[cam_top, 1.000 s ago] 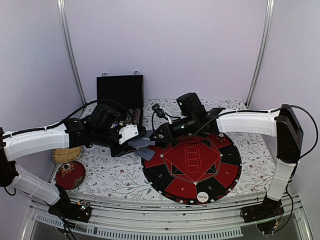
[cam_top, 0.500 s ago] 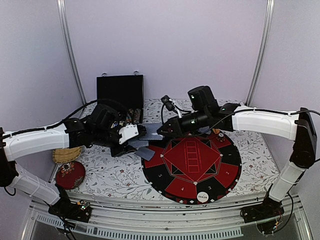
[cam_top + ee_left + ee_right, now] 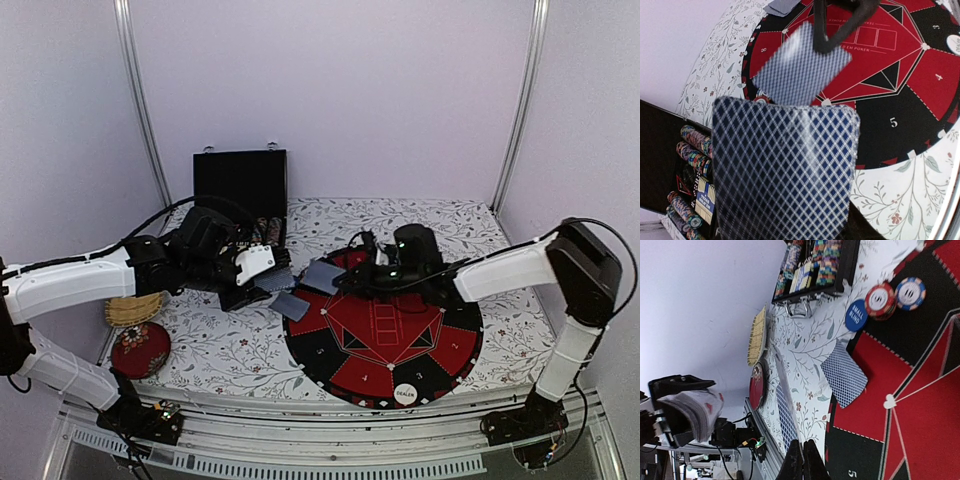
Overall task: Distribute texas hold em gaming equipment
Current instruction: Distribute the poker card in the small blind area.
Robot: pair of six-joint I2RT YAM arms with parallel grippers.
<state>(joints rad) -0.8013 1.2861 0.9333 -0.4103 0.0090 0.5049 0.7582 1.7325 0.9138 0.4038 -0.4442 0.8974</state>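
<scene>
While the left pincer [image 3: 260, 290] grasps the card deck [image 3: 785, 170], the right pincer [image 3: 345, 281] is clenched on one card [image 3: 320, 276]; it juts toward nine o'clock, over the ten-o'clock rim of the mat [image 3: 440, 340].

text log | DEALER: white button [image 3: 405, 395]; SMALL BLIND: blue button [image 3: 856, 315]; 8, 5, 4: mat [image 3: 880, 145] sectors

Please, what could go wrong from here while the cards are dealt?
1. The right hand pinches one blue-patterned playing card only near its edge; it may swing or slip.
2. The thick card deck in the left hand looks splayed; cards could slide out.
3. The released card might overlap the second card lying across the rim of the round red-and-black mat.
</scene>
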